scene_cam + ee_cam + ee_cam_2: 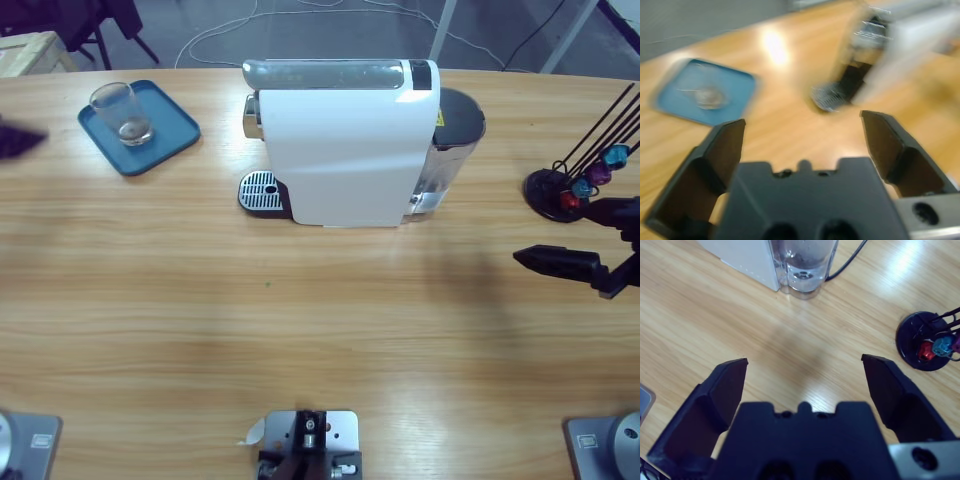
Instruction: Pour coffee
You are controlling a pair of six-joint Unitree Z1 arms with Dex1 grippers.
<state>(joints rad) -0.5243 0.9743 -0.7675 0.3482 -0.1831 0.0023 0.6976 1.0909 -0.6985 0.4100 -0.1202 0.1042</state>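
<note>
Both grippers stand with jaws spread wide and nothing between them: the right gripper [802, 372] hangs over bare wood near the capsule stand [560, 190], and the left gripper [802, 132] faces the blue tray [140, 128] holding an empty glass [118, 112]. Mid-table sits the white coffee machine [345, 140], its drip grate [260, 192] toward the tray and its clear water tank [450, 150] toward the capsule stand.
</note>
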